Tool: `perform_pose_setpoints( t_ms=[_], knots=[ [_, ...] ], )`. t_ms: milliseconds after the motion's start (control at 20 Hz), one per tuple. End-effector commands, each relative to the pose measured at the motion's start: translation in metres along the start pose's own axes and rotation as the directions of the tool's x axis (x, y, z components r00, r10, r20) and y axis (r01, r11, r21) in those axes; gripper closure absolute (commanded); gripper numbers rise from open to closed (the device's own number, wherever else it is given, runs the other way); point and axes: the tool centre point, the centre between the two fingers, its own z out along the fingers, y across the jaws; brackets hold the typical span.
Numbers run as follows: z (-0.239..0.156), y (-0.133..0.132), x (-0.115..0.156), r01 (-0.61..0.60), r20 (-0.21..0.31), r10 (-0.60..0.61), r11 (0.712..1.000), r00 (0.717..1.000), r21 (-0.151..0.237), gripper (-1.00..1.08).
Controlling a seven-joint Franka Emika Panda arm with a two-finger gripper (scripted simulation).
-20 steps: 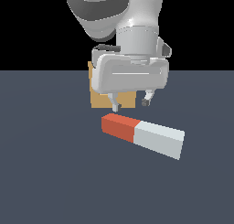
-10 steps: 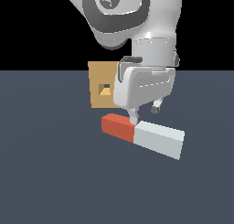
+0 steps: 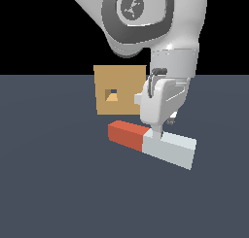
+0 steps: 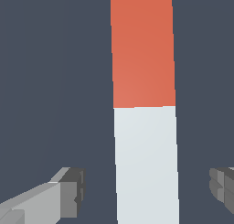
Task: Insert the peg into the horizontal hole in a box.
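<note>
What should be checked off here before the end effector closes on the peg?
1. End effector open: ok, both fingers stand apart from the peg with floor showing on each side.
2. Peg between the fingers: ok, the wrist view shows the pale part centred in the gap.
3. Fingers low enough to grip the sides: cannot tell; in the exterior view the end effector sits at the peg's top edge.
4. Peg flat on the floor: ok.
5. Hole unobstructed: ok, the opening in the box is visible.
6. Peg aligned with hole: not ok, it lies across in front of the box.

Matt peg (image 3: 151, 144); seemingly cardboard-like box (image 3: 120, 89); glossy arm (image 3: 146, 23)
</note>
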Motion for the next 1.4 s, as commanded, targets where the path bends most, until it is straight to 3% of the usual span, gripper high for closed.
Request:
perform_pose_setpoints(
  t_ms=[0,400,850,1150,1200,1350],
  knots=[
    [0.001,0.002,-0.002,0.021,0.001,-0.021,1.000,1.000,-0.001,-0.92],
    [0.006,0.003,-0.003,0.028,0.000,-0.028,1.000,1.000,-0.001,-0.92],
    [0.048,0.003,-0.002,0.033,0.001,-0.033,0.999,0.999,-0.001,-0.92],
    [0.052,0.004,-0.004,0.033,0.001,-0.033,0.999,0.999,-0.001,-0.92],
    [0.052,0.004,-0.004,0.033,0.001,-0.033,0.999,0.999,-0.001,1.08],
    [0.052,0.004,-0.004,0.033,0.001,-0.033,0.999,0.999,-0.001,1.08]
  ],
)
